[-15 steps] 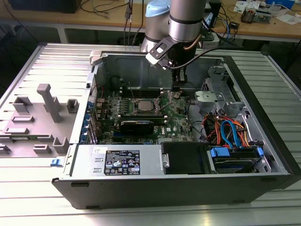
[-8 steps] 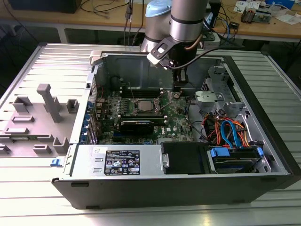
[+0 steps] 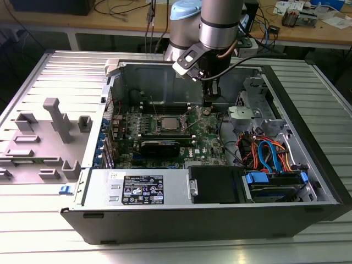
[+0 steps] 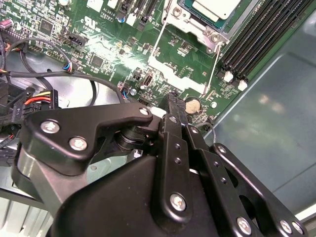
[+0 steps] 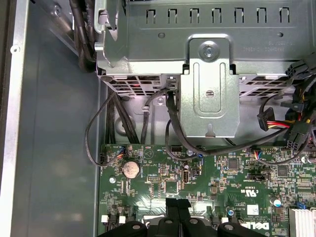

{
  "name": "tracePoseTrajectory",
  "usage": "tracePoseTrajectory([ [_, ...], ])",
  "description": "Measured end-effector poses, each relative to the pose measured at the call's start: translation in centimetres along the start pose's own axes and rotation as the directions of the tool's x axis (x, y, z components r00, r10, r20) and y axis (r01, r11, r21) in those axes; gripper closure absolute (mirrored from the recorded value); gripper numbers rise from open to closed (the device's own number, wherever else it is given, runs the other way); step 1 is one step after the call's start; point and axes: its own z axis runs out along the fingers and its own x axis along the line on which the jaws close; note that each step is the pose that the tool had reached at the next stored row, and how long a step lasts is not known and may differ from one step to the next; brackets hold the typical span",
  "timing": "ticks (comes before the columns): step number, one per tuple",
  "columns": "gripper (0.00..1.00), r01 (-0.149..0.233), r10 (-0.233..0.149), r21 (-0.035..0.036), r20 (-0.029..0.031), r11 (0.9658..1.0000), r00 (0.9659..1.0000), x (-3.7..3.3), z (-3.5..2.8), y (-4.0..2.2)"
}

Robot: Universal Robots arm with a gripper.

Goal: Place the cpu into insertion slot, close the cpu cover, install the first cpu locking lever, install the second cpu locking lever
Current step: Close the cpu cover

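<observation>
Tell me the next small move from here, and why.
Probably shift the gripper toward the insertion slot, to the exterior view's left. The cpu already sits there with the cpu cover around it, while the shut fingers hang near the coin cell, off the thin lever rod.

You've open board beneath the gripper; drive cage and looping cables block one side, case wall another.

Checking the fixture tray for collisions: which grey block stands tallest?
The upright grey post near the middle of the tray; the other grey blocks around it sit low.
</observation>
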Motion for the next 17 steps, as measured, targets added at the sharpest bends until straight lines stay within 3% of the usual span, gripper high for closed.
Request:
tracePoseTrajectory([
  [8,0.89,0.000,0.000,-0.0001,-0.0004,1.0000,1.0000,0.00,0.09,0.24],
  [11,0.89,0.000,0.000,0.0008,-0.0001,1.0000,1.0000,-0.01,0.57,0.38],
  [16,0.89,0.000,0.000,0.0188,-0.0002,0.9998,1.0000,-0.03,1.60,0.79],
  [17,0.89,0.000,0.000,0.0280,-0.0004,0.9996,1.0000,-0.03,1.87,0.97],
])
